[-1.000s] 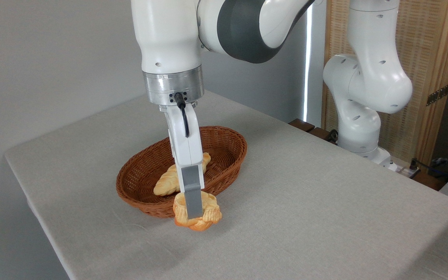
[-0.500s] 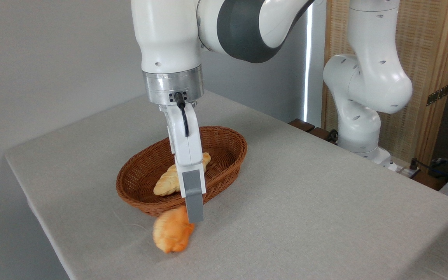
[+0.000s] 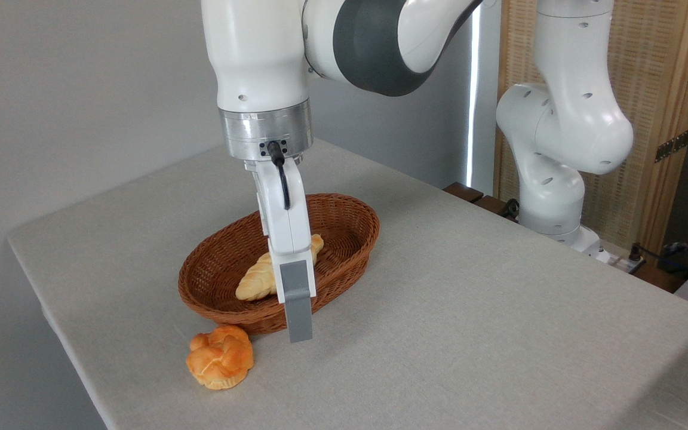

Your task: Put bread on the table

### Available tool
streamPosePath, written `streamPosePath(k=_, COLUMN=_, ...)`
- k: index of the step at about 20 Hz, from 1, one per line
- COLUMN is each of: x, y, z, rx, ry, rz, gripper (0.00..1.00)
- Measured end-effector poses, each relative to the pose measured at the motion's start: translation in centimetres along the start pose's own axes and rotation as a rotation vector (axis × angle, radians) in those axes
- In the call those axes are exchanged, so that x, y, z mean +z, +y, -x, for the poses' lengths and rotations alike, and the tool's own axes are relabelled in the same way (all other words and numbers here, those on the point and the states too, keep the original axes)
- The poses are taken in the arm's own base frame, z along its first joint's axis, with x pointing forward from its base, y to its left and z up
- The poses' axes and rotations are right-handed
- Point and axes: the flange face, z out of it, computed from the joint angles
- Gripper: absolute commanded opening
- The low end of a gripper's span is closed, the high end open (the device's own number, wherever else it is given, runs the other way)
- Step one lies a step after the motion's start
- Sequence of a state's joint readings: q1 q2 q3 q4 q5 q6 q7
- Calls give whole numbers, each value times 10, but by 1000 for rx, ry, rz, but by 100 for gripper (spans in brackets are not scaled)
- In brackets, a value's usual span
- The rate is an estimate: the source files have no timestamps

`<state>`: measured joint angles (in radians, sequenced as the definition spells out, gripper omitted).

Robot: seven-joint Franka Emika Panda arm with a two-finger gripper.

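Small round knotted bun (image 3: 220,357), glossy orange-golden crust with paler base, sits upright on the light grey cloth-covered table (image 3: 469,310), below and left of the white arm's two-finger gripper (image 3: 299,325), apart from it. Gripper holds nothing; seen edge-on with only one grey finger showing, so I cannot tell the jaw spacing. Behind the gripper: one brown oval wicker basket (image 3: 344,263) containing one pale braided loaf (image 3: 260,276). Count: one bun, one loaf, one basket.

I am working in what is looking like a lab or demo room: my base (image 3: 550,203) is sitting beside a cloth-covered desk (image 3: 469,310), cables (image 3: 678,254) are trailing nearby, a cane screen (image 3: 654,77) is standing behind.
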<state>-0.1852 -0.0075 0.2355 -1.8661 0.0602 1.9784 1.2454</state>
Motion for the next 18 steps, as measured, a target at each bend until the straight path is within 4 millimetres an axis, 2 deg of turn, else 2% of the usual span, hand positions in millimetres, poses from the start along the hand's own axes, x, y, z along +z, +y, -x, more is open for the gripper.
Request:
streamPosePath(k=4, x=-6, y=3, z=-3, rx=-35, ry=44, rz=7, gripper=100)
streamPosePath(k=7, x=-14, y=13, z=-12, rx=-196, ry=79, rz=65, gripper=100)
streamPosePath(k=12, x=-49, y=30, z=-57, rx=-488, ry=77, rz=87, gripper=100)
streamPosePath(k=15, x=-61, y=36, z=-66, rx=-544, ry=56, rz=113, gripper=100)
streamPosePath(k=18, x=-61, y=37, z=-75, rx=-558, ry=33, rz=136, gripper=100)
